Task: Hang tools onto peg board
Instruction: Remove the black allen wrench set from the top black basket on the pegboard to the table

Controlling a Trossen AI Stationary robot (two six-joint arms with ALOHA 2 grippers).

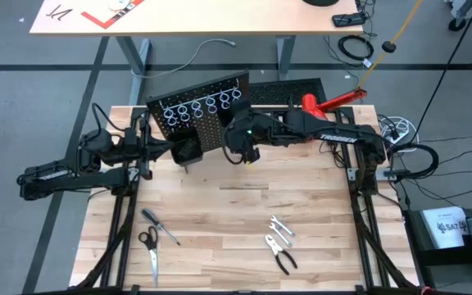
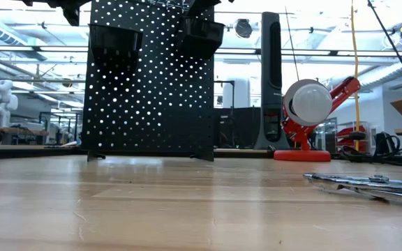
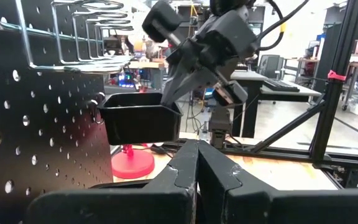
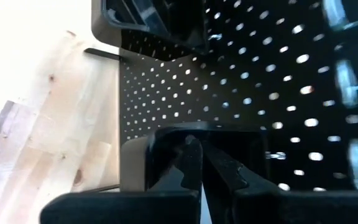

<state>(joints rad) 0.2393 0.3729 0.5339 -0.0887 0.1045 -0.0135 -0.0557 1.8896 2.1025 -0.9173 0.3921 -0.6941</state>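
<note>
Nearest the low camera, a metal tool (image 2: 368,183) lies flat on the wooden table (image 2: 152,209), well in front of the peg board (image 2: 149,84). That black perforated board stands upright at the back of the table with a row of silver rings (image 1: 203,106) along its top and two black bins (image 2: 114,38) hung on its face. Right gripper (image 1: 248,154) hovers just in front of the board beside one bin (image 3: 138,115), its fingers pressed together on nothing. Left gripper (image 1: 150,150) waits at the board's left edge, fingers also pressed together and empty. Far in front of the board lie a screwdriver (image 1: 161,226), scissors (image 1: 150,250), a wrench (image 1: 282,227) and pliers (image 1: 280,253). To the right of the board stands a red lamp (image 2: 313,115).
</note>
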